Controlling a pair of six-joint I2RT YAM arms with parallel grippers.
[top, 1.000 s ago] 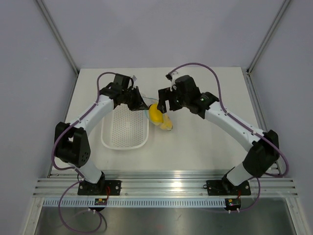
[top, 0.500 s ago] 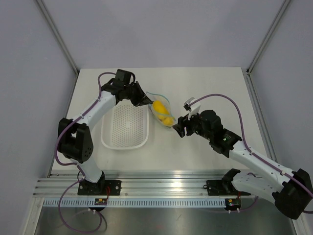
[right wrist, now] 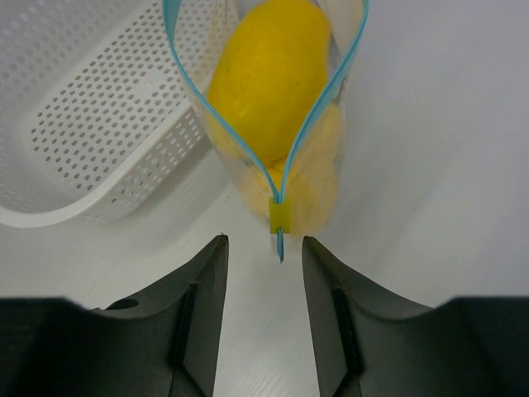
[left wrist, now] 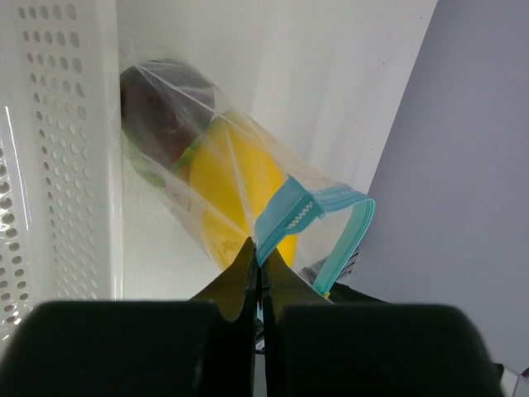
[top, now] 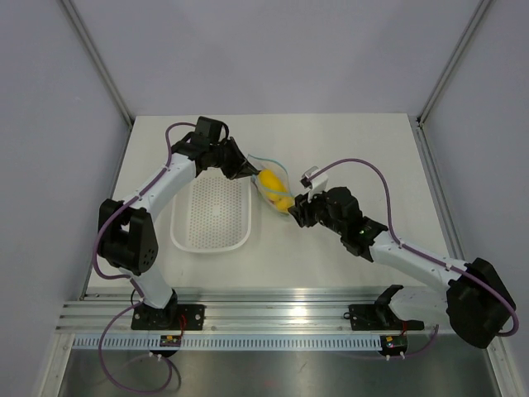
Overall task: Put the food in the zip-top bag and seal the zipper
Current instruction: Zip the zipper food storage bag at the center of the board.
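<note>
White table (top: pixel 355 149), grey walls (top: pixel 264 50), zip-top bag (top: pixel 277 190)

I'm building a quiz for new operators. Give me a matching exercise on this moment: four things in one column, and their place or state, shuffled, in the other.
1. left gripper
2. right gripper
3. large yellow toy fruit
4. white perforated plastic basket

A. inside the clear zip-top bag
B. open, facing the small yellow slider
C. on the table beside the bag
D. shut on the light blue zipper strip

Pairs: 1-D, 2-B, 3-A, 4-C.
</note>
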